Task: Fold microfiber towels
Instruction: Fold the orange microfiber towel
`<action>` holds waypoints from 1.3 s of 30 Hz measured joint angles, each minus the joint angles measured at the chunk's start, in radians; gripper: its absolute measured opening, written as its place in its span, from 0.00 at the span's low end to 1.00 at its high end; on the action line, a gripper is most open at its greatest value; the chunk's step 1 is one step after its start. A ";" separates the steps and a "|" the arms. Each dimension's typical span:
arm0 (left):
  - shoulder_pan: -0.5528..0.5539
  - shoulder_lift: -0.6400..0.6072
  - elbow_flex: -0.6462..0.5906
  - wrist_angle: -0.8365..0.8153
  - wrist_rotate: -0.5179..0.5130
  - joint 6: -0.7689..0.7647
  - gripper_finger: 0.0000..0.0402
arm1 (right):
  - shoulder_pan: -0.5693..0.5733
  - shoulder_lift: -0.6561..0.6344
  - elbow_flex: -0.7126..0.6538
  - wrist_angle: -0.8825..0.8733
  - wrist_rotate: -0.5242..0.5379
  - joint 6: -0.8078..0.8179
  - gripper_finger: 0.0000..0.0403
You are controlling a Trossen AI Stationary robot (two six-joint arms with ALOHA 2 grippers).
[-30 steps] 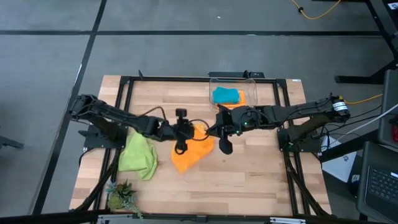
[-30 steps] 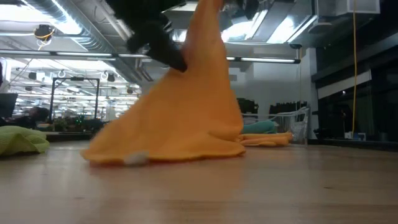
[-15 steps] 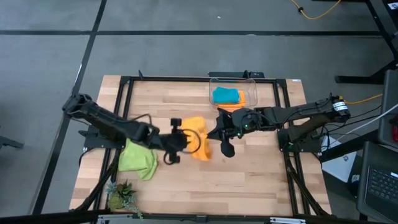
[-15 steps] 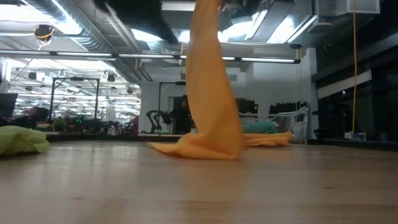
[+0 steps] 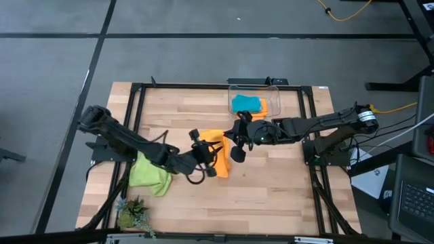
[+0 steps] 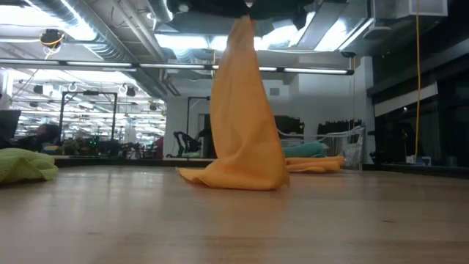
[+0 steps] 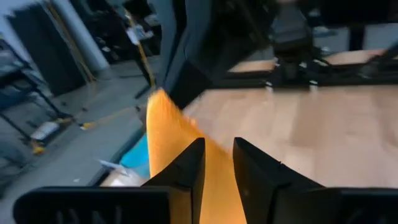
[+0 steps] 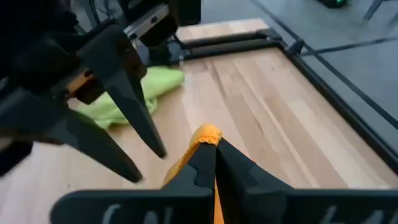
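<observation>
Four microfiber towels are counted: orange towel (image 5: 218, 154) at frame centre, lifted, clamped by the shut right gripper (image 5: 234, 139); lime towel (image 5: 150, 173) lower left; turquoise towel (image 5: 245, 104) and second orange towel (image 5: 262, 113) upper centre. The left gripper (image 5: 209, 163) fingers stand slightly apart beside the cloth; contact cannot be told.

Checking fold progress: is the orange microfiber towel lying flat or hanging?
Hanging: the orange microfiber towel drapes from above, its bottom edge bunched on the wooden table.

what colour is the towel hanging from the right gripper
Orange; the low view shows it best, hanging from the right gripper.
</observation>
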 joint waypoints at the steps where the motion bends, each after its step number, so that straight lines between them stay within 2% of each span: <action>1: 0.009 0.023 0.000 0.046 -0.016 0.027 0.18 | 0.000 0.009 0.000 0.008 0.000 -0.001 0.01; 4: 0.020 0.072 0.000 0.117 -0.090 0.073 0.16 | 0.000 0.021 0.000 0.014 0.000 -0.003 0.01; 7: 0.022 0.091 0.000 0.116 -0.180 0.066 0.16 | 0.000 0.021 0.000 0.010 0.001 -0.005 0.01; 11: 0.010 0.092 0.000 0.118 -0.281 0.043 0.20 | 0.000 0.017 0.000 0.027 0.003 -0.027 0.01; 19: -0.013 0.079 0.000 0.136 -0.310 0.038 0.41 | 0.000 0.017 0.000 0.030 0.016 -0.054 0.01; 24: 0.007 0.079 0.000 0.134 -0.288 0.026 0.51 | 0.011 0.017 0.000 0.045 0.018 -0.079 0.01; 29: 0.036 0.079 0.000 0.079 -0.222 -0.074 0.52 | 0.030 0.017 0.000 0.090 -0.003 -0.124 0.01; 36: 0.042 0.079 0.000 -0.152 -0.219 -0.254 0.52 | 0.048 0.005 0.000 0.117 -0.002 -0.178 0.01; 39: 0.040 0.079 0.000 -0.286 -0.173 -0.371 0.52 | 0.048 -0.010 0.000 0.120 0.000 -0.182 0.01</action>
